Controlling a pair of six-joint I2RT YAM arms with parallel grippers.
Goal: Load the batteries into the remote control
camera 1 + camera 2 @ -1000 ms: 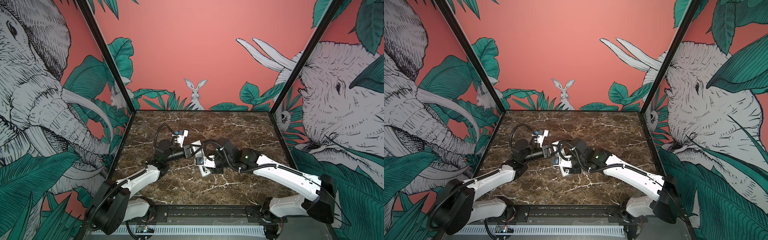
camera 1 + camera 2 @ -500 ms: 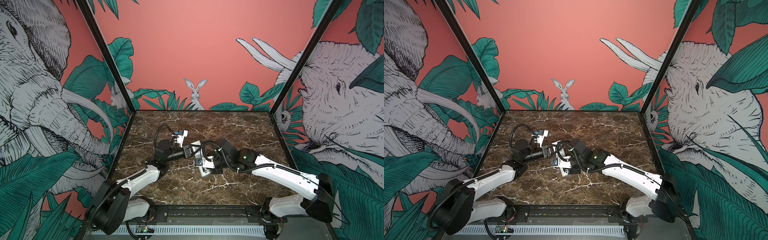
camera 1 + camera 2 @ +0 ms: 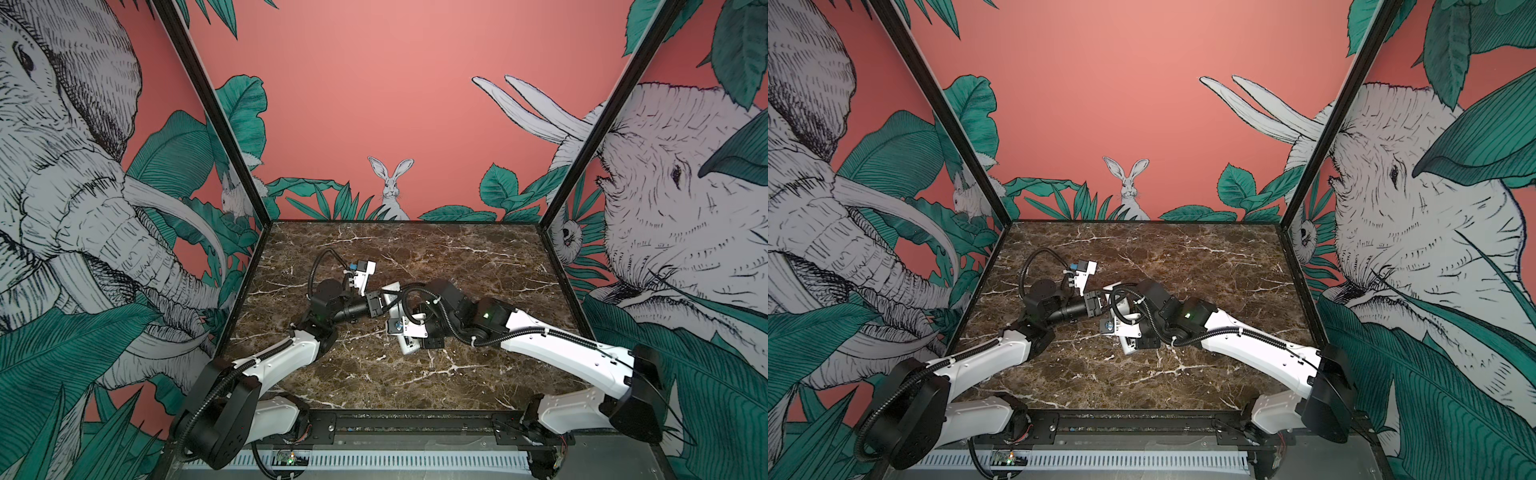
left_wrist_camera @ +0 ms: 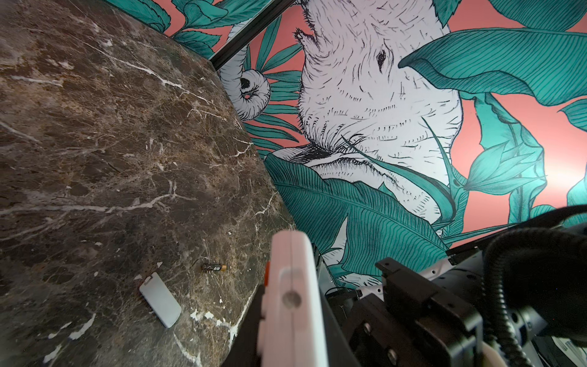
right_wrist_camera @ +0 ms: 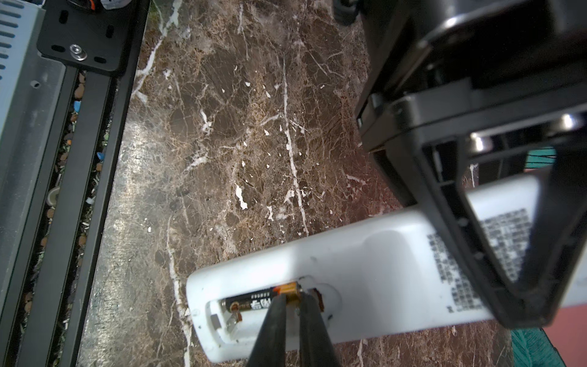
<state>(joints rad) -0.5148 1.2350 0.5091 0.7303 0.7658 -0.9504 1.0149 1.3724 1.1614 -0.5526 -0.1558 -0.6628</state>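
High above the brown marble table (image 5: 222,127), the left gripper (image 3: 379,305) squeezes one end of the white remote control (image 5: 365,254). The right gripper (image 5: 293,302) pinches a battery (image 5: 251,300) in its open slot. A second battery (image 4: 214,267) lies near the cover plate (image 4: 160,299).

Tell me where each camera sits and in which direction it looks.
Top views: high at the front, looking down over the table toward the back wall; left arm and right arm show.
Left wrist: on the left arm, looking along the remote across the table; left gripper shows.
Right wrist: on the right arm, looking down at the battery in the remote; right gripper shows.
Shared: both wrist views show the remote.
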